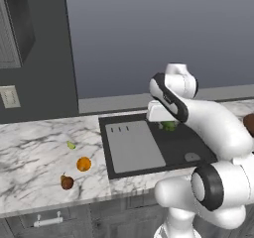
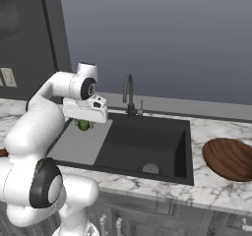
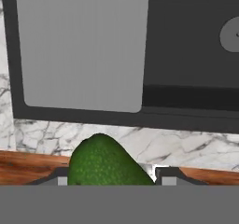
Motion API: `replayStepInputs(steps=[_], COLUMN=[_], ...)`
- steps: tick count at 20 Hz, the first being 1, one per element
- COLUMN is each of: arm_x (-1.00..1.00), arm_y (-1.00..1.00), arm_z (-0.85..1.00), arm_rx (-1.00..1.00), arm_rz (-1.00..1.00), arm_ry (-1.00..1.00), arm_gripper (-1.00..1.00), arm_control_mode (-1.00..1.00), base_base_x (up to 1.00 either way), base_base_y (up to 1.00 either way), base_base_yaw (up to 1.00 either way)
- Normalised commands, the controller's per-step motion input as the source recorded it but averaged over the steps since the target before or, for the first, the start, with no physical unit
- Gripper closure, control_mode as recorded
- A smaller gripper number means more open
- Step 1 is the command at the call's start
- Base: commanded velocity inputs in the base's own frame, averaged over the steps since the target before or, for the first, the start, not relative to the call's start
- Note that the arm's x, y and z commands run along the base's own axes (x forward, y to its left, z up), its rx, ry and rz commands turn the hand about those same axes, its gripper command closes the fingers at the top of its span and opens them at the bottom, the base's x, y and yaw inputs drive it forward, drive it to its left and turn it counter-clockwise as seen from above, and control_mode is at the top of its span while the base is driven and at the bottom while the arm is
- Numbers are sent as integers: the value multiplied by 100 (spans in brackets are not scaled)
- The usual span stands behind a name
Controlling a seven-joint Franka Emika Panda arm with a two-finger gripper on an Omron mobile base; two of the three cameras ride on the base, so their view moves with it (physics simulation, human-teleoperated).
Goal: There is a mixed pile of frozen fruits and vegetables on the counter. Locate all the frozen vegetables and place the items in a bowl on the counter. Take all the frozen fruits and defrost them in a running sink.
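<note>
**Desk:** Grey wall, dark cabinets, white marble surface [image 1: 30, 152] with a black sink [image 2: 147, 146] sunk in it. What do you have in front of you?

**Caption:** You have the white arm reaching over the sink's light grey drainboard [image 1: 134, 145]. Your claw [image 3: 109, 178] is clenched on the dark green ball [image 3: 102, 162], which sits between the two finger tips in the hand view. From both base views the green item shows just under the hand, above the drainboard's far part in the right one and above the dark basin in the left one.

**Desk:** And the rest of the pile?

**Caption:** You can see three pieces lying on the marble left of the sink in the left base view: the pale yellow-green bit [image 1: 71, 145] farthest back, the orange ball [image 1: 84, 163] nearer the edge, and the brown stemmed fruit [image 1: 66, 182] nearest the front. All three lie apart from one another.

**Desk:** Where is the bowl?

**Caption:** Your reddish-brown bowl [image 2: 229, 157] rests on the marble right of the sink, well apart from the claw. The arched tap [image 2: 129, 95] stands behind the basin, whose round drain [image 2: 150, 168] shows near its front.
</note>
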Motion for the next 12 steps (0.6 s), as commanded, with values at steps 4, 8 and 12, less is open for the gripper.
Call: replayStepInputs(steps=[4, 8, 12], arm_x=[-19, 0, 11], arm_y=[-88, -98, -100], arm_z=[27, 18, 13], arm_rx=[0, -4, -7], arm_rz=[1, 0, -4], arm_ry=[-7, 0, 5], arm_gripper=[100, 100, 100], arm_control_mode=[-100, -100, -100], base_base_x=[0, 0, 0], base_base_y=[0, 0, 0], base_base_yaw=[0, 0, 0])
